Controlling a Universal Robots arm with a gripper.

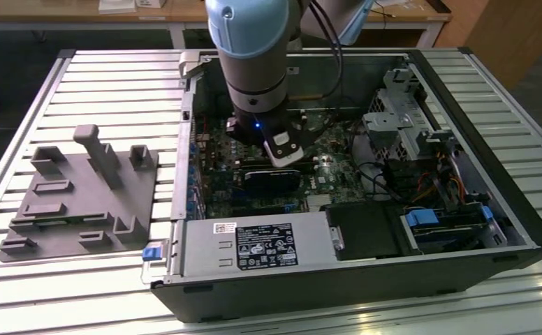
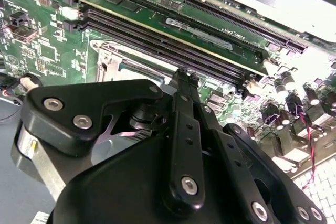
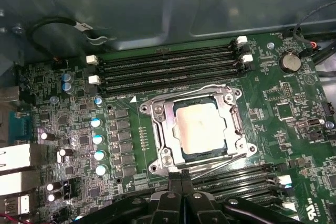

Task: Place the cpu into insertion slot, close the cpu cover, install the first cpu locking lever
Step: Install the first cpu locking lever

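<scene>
Slatted metal worktop [image 1: 112,84] carries an open computer case [image 1: 346,279] lying on its side, with a grey moulded fixture block [image 1: 75,202] beside it at the exterior view's left. Arm [image 1: 252,63] reaches straight down into the case, over the green circuit board [image 3: 68,129]. Pincer [image 3: 181,184] hangs low above the board; in both wrist views its two black fingers [image 2: 184,119] are pressed together tip to tip with nothing seen between them. Just beyond the fingertips sits the insertion slot [image 3: 157,129], and the cpu [image 3: 202,129] lies flat inside it, pale metal face up. The cpu cover [image 3: 233,124] lies down over the chip, its silvery frame ringing the exposed centre. A thin wire locking lever [image 3: 207,166] runs along the socket edge nearest the pincer, close to the fingertips; contact cannot be judged. Long black memory slots [image 3: 168,66] lie on the far side of the socket from the pincer, more on the near side.
</scene>
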